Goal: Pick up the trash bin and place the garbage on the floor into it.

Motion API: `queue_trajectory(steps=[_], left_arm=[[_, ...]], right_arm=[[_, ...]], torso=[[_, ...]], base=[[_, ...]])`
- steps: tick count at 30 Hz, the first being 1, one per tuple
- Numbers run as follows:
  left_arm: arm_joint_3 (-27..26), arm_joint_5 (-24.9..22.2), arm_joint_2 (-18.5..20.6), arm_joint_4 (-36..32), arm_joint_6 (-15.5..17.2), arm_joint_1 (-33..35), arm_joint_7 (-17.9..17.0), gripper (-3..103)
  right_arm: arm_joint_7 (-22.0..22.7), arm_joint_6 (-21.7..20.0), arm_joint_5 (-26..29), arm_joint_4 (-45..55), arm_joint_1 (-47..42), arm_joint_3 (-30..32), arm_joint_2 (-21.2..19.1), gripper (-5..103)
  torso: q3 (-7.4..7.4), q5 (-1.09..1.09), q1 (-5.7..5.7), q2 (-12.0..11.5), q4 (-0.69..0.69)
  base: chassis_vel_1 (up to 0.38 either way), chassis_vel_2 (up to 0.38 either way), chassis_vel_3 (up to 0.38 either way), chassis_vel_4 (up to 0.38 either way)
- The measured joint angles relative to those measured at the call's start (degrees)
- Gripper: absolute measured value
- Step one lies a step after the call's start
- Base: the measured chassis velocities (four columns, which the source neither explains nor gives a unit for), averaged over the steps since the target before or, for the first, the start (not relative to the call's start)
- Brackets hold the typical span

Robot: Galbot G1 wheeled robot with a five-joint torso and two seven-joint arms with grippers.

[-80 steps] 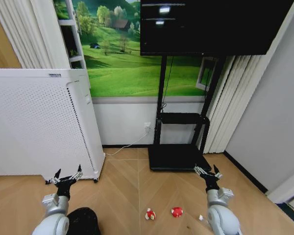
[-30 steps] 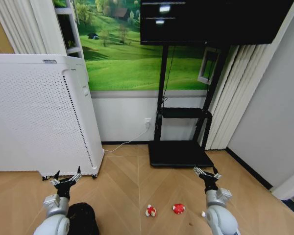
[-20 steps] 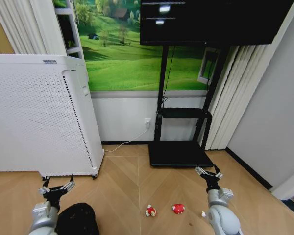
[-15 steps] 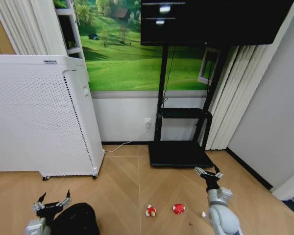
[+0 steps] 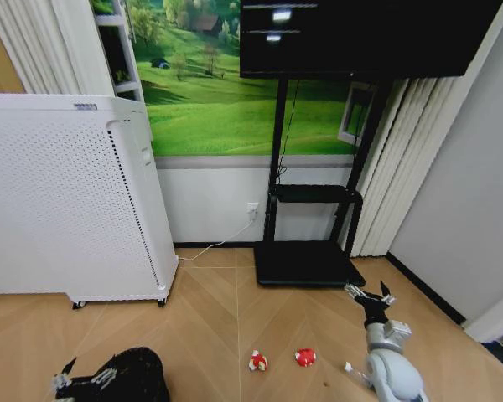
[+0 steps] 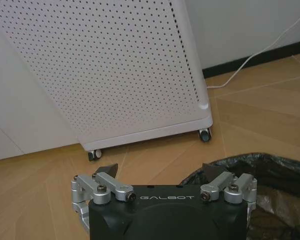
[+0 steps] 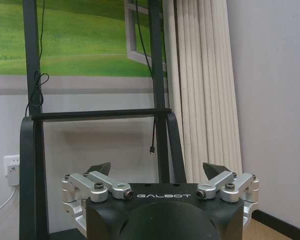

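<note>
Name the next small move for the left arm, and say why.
Probably lower the open left pincer a little toward the near rim of the trash bin. It hangs beside the bin with nothing between its fingers, one fingertip just above the bag-lined edge, and the bin stands on the floor, ungrasped.
</note>
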Motion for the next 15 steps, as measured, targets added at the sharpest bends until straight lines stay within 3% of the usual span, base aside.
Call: queue_trajectory(steps=[8, 15], left_arm=[[0.6, 0.0, 0.6, 2.8, 0.8, 1.1, 1.1, 93], [0.4, 0.8, 1.4, 6.1, 0.6, 0.5, 2.6, 85]], right_arm=[[0.4, -0.1, -0.1, -0.9, 0.6, -0.6, 0.3, 100], [0.5, -0.1, -0.4, -1.5, 0.9, -0.9, 0.3, 100]], torso=[[0.03, 0.0, 0.01, 0.0, 0.0], [0.05, 0.0, 0.02, 0.1, -0.01]], base=[[0.0, 0.0, 0.0, 0.0], [0.0, 0.0, 0.0, 0.0]])
